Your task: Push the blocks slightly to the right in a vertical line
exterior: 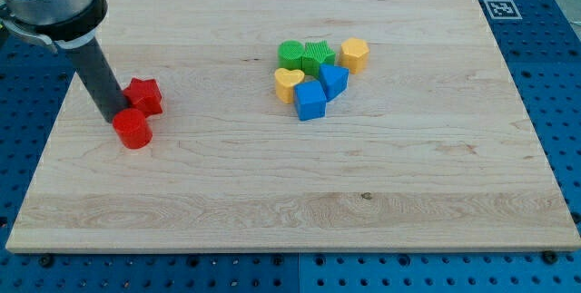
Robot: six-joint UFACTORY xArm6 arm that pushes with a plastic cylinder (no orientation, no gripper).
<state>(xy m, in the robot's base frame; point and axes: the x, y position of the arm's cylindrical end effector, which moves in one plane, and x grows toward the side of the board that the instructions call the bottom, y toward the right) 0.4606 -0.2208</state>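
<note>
My tip (115, 118) is at the view's left, touching the left side of a red cylinder (132, 129) and just left of a red star-shaped block (144, 96). The two red blocks sit one above the other, touching. Near the board's middle is a tight cluster: a green round block (291, 54), a green ribbed block (318, 56), a yellow hexagon block (355, 54), a yellow heart (288, 83), a blue triangular block (334, 80) and a blue block (310, 101).
The blocks lie on a light wooden board (290, 229) over a blue pegboard. A black-and-white marker tag (502, 8) sits off the board at the view's top right. The arm's thick body enters from the view's top left.
</note>
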